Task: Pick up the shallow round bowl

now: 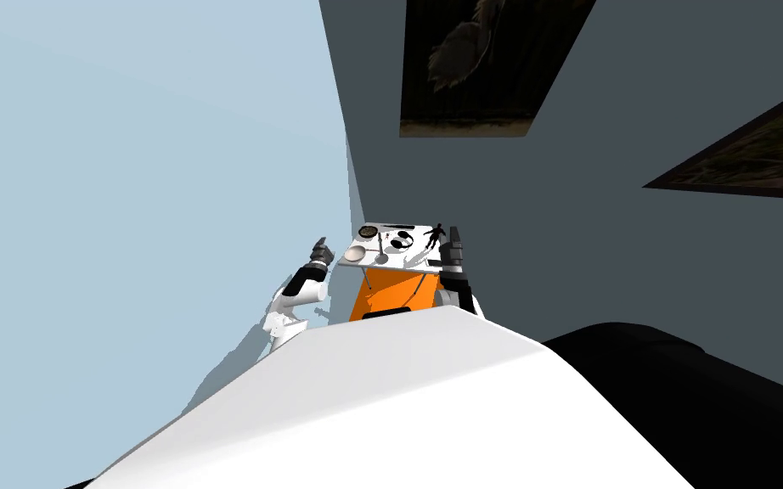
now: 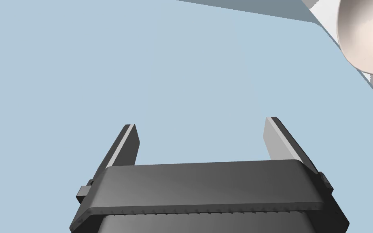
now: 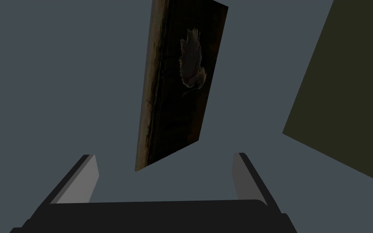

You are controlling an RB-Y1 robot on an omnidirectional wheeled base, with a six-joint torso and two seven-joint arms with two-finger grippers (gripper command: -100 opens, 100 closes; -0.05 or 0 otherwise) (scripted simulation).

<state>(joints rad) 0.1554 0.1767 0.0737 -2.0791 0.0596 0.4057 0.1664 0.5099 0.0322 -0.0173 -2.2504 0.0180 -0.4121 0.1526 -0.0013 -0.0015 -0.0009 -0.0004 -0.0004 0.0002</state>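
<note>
My left gripper (image 2: pixel 200 122), fingers spread and empty, hangs just beside the white table's (image 1: pixel 398 261) near left corner where the shallow round bowl (image 2: pixel 367 36) sits, poised, I judge, to take its rim, while my right gripper (image 3: pixel 163 155) waits, likewise spread.

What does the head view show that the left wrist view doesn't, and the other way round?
Head view: the whole table top with a black figurine, plus the right gripper. Left wrist view: the left gripper's jaws, open on nothing, seen close. Both: the bowl at the table's near left corner, and the blue wall.
</note>
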